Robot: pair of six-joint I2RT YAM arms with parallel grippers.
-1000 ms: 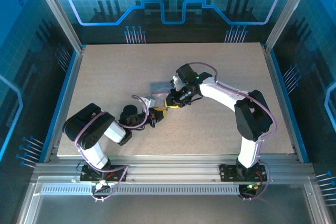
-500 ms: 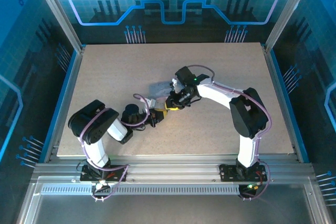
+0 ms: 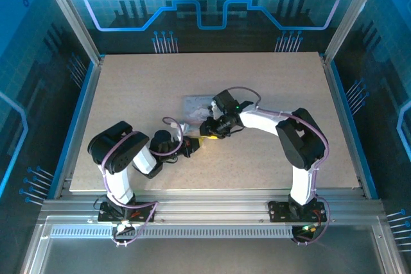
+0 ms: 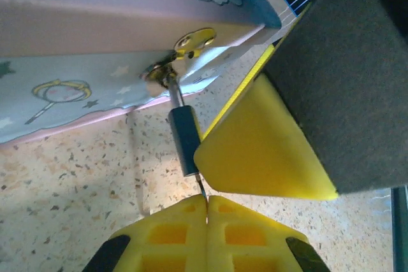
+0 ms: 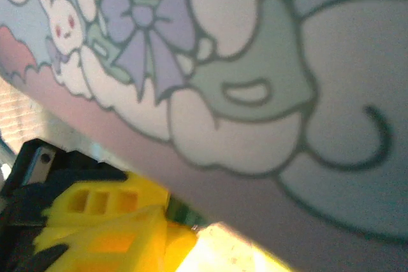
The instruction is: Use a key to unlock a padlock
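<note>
Just beyond the left gripper [image 4: 207, 207], clamped on the key [image 4: 201, 188], the padlock [image 4: 184, 139] hangs from the tin [image 4: 64, 93].

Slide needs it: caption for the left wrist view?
Left gripper pinches the key at the base of the padlock hanging from the clasp of the tin.

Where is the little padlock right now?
In the left wrist view, the padlock hangs from the gold latch of the tin box, right in front of the left gripper pinching the key.

Lab enclosure, aluminium frame [image 3: 212, 210], blue panels [image 3: 35, 62]
</note>
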